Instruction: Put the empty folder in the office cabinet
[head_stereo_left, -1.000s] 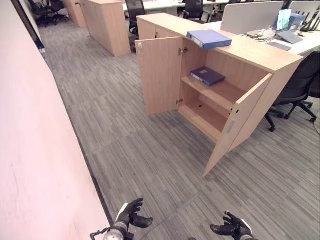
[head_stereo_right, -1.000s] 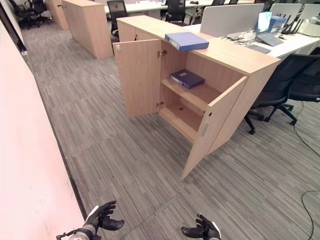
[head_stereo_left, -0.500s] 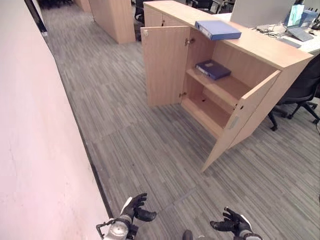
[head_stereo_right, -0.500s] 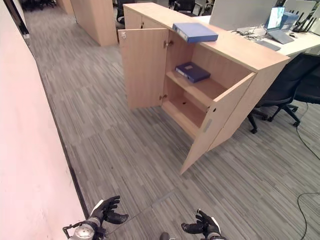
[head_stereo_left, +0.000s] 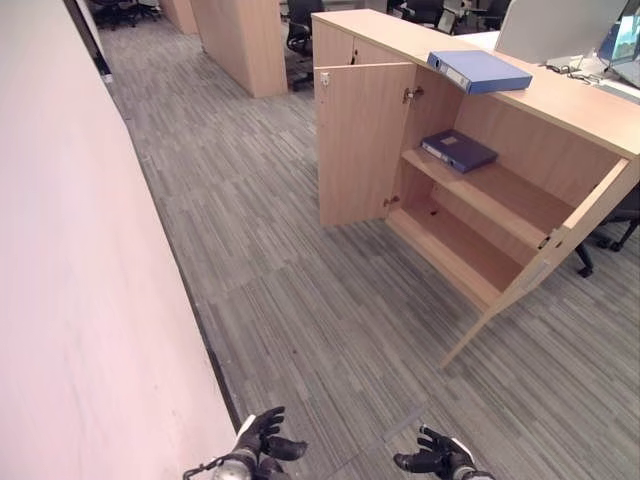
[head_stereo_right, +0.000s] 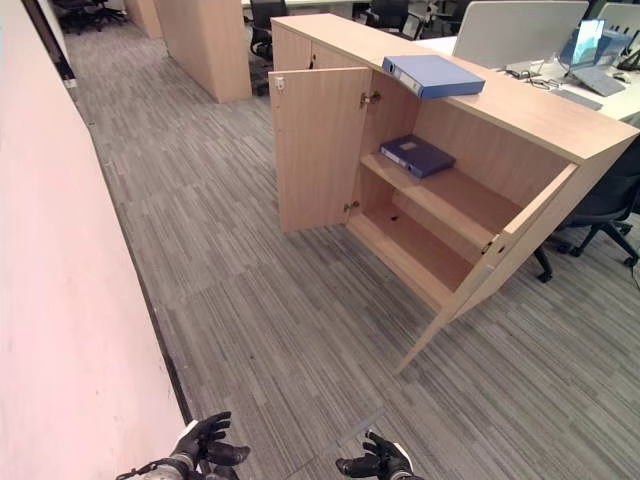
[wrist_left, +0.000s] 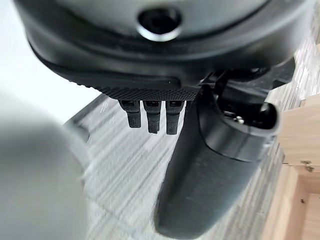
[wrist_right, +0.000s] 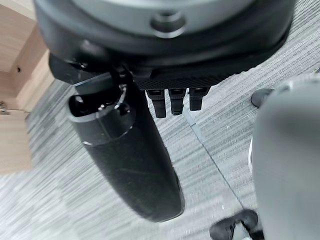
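Ahead of the robot, a light wood office cabinet (head_stereo_left: 520, 110) stands with both doors swung open, the left door (head_stereo_left: 362, 140) facing the viewer and the right door (head_stereo_left: 560, 240) seen edge-on. On the cabinet top lies a folder (head_stereo_left: 480, 71), a thick blue ring binder with a pale label on its spine, flat on its broad face and angled across the top, its near corner jutting a little past the front edge. A second, darker blue folder (head_stereo_left: 458, 150) lies flat on the upper shelf (head_stereo_left: 500, 195), toward the shelf's left end; the lower shelf (head_stereo_left: 455, 245) sits beneath it. Grey striped carpet (head_stereo_left: 300, 290) separates the cabinet from the robot, and a pale wall (head_stereo_left: 90, 300) runs along the left side. The left hand (head_stereo_left: 262, 440) and the right hand (head_stereo_left: 432, 458) hang low near the view's bottom edge, well apart from the cabinet, each with fingers loosely spread and holding nothing. Black office chairs (head_stereo_right: 605, 205) stand beyond the cabinet's right end.
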